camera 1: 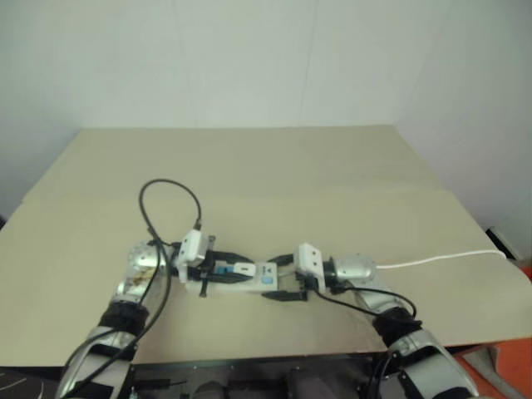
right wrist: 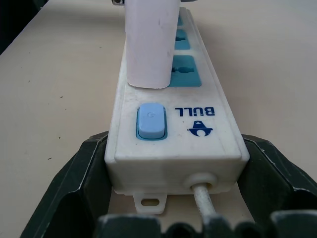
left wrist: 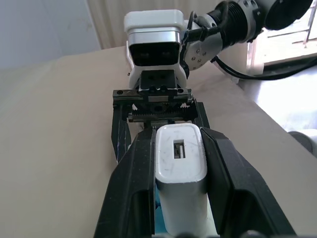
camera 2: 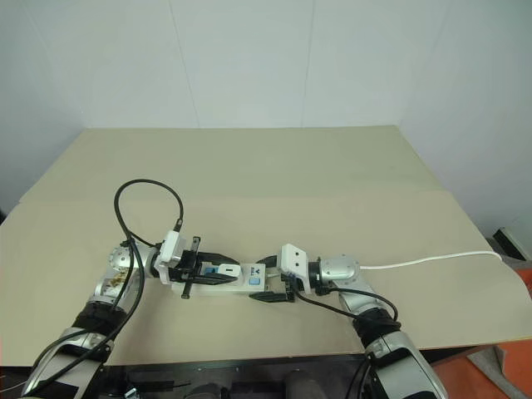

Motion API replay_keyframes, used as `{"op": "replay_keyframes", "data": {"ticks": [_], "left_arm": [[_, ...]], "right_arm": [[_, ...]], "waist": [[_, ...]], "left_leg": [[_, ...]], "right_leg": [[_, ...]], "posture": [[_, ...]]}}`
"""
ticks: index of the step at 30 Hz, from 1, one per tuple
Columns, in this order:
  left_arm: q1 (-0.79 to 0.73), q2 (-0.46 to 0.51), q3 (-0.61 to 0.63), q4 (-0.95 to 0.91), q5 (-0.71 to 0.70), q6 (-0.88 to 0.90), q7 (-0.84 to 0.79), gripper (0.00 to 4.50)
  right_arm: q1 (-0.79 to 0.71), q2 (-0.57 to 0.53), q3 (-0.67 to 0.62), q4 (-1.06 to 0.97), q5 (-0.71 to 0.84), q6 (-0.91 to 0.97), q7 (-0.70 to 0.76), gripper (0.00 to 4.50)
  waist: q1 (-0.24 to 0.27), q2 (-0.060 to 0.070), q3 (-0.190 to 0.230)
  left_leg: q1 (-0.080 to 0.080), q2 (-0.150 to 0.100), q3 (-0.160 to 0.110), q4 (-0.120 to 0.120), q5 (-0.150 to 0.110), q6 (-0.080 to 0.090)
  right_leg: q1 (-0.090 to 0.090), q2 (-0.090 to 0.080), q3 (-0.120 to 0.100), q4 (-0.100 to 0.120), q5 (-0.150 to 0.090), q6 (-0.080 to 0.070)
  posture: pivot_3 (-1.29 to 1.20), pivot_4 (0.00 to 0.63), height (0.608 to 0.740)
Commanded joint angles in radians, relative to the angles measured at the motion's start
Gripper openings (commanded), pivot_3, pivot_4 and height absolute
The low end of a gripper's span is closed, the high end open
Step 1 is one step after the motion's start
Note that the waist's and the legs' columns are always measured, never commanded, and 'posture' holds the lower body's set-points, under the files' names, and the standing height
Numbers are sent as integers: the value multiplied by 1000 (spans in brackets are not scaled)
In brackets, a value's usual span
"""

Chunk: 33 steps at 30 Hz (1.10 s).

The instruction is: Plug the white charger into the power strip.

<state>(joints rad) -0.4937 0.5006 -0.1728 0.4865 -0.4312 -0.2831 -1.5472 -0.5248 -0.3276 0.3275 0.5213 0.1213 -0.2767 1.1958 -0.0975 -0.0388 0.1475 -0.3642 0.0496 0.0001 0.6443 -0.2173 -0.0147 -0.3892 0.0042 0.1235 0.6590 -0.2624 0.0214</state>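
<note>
- Two robot arms meet low over a beige tabletop (camera 1: 274, 166), their grippers facing each other along a white power strip (camera 2: 237, 278).
- The power strip lies flat on the near part of the tabletop, running left to right between the two grippers.
- Its face carries three blue sockets (right wrist: 185, 78) in a row, a blue rocker switch (right wrist: 151, 120) and a blue printed logo near the cord end.
- A thin white cord (camera 1: 432, 260) leaves the strip's right end and runs off across the tabletop to the right edge.
- The right gripper (camera 2: 270, 291) straddles the switch end of the strip: in the right wrist view its black jaws stand spread, one on each long side of the strip, with the cord coming out between them.
- The left gripper (camera 2: 218, 268) comes in from the left, its jaws pinching the white charger (left wrist: 181, 171) by its two side faces.
- The charger is a small white block with a slot-shaped port in its visible end face.
- From the right wrist view the charger (right wrist: 151, 42) stands upright over the strip, beside the socket nearest the switch; whether its prongs are seated cannot be told.
- A black cable (camera 1: 170, 212) loops above the left wrist over the tabletop.
- White walls rise behind the tabletop.
</note>
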Motion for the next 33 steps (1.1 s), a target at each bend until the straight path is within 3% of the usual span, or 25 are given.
{"op": "replay_keyframes", "data": {"ticks": [1,5,16,26,33], "left_arm": [[46,23,-13,49,74,65,26,1040],[47,17,12,31,62,78,47,1040],[87,26,28,-56,68,71,27,4452],[79,101,88,-190,-1,197,9,4452],[49,190,291,-265,-119,297,92,4452]], "right_arm": [[19,-24,26,24,-55,-11,13,3409],[19,-21,29,30,-58,-15,10,3409],[15,-17,29,45,-54,-19,15,3409],[10,-16,27,54,-55,-25,17,3409],[-11,-4,-1,60,-14,84,20,3409]], "waist": [[0,0,0],[0,1,-1],[-1,1,0],[-2,1,0],[-4,0,1]], "left_leg": [[0,0,0,0,0,0],[1,0,0,-1,0,0],[-3,0,0,-3,0,0],[-6,1,0,-3,0,0],[-13,1,0,-3,0,0]], "right_leg": [[0,0,0,0,0,0],[0,0,0,0,0,0],[-3,0,-1,-2,-1,-1],[-7,0,-1,-2,-1,-1],[-15,0,-1,-2,-1,-1]], "posture": [[0,150,740],[0,150,740],[0,150,740],[0,150,740],[0,150,740]]}}
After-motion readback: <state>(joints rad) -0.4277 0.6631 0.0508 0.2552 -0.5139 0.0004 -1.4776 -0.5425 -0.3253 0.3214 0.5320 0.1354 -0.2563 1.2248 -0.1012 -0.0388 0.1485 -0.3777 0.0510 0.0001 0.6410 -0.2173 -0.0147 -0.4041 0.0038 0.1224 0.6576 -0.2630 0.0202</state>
